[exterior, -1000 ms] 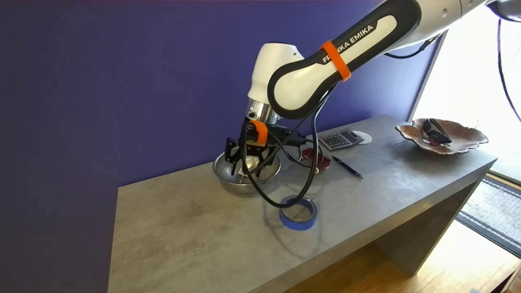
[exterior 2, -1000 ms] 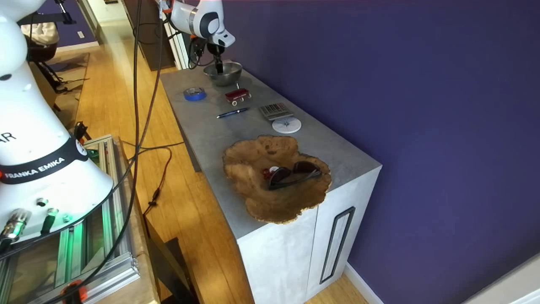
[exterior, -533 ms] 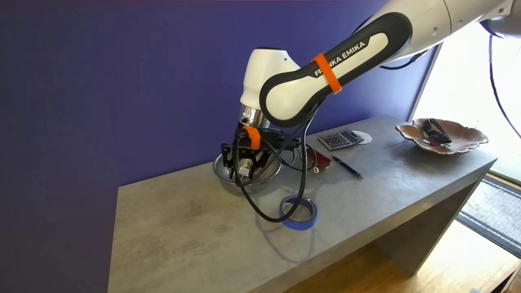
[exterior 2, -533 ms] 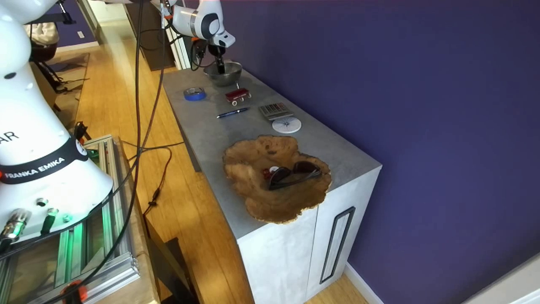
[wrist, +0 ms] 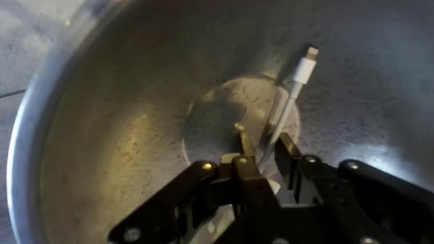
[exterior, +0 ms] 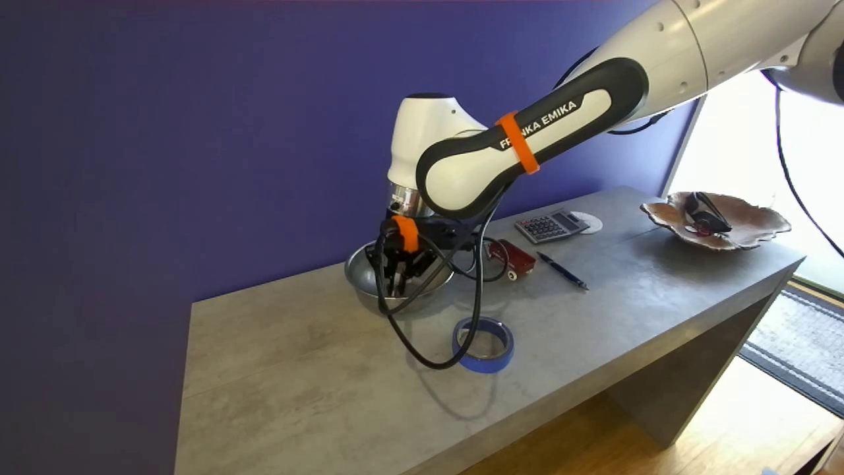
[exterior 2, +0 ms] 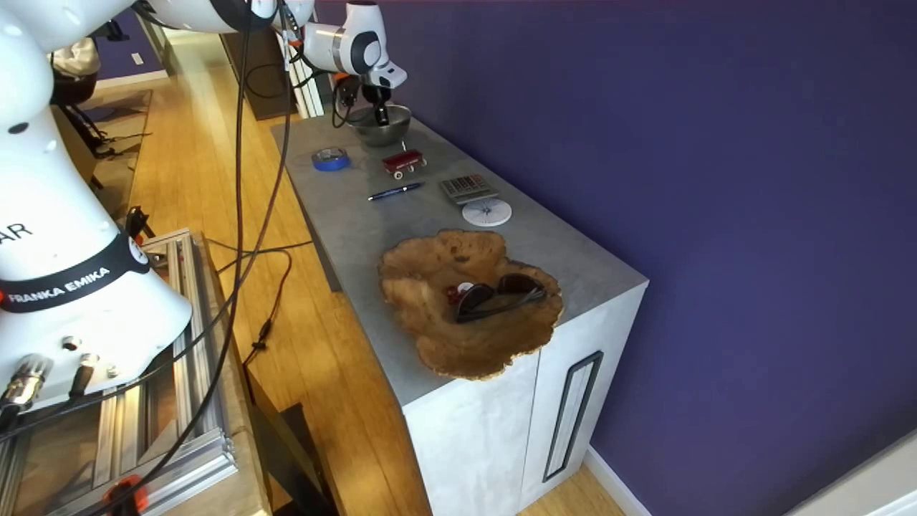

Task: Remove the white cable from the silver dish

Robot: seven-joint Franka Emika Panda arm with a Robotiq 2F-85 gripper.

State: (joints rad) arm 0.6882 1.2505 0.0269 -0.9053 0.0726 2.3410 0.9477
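The silver dish (exterior: 361, 276) rests at the back of the counter and shows in both exterior views. In the wrist view its curved inside (wrist: 101, 142) fills most of the picture. The white cable (wrist: 303, 71) slants upward there, its metal-tipped plug near the far wall. My gripper (wrist: 262, 137) reaches down into the dish, fingers partly closed with a narrow gap. The cable runs through that gap, close to the right finger (wrist: 287, 144). Its lower part disappears behind the fingers, where pale bits are too blurred to identify. Exterior views hide the cable.
A blue tape ring (exterior: 484, 364) lies in front of the dish. To its side are a small red wagon (exterior: 517, 259), a pen (exterior: 562, 271), a calculator (exterior: 551, 226) and a white disc (exterior 2: 487, 213). A wavy-edged plate (exterior 2: 408, 287) holds sunglasses. The wall (exterior: 264, 165) stands close behind.
The arm has come down, taking the gripper deeper into the dish. Its fingers have drawn much closer together. The dish and the counter objects have not moved.
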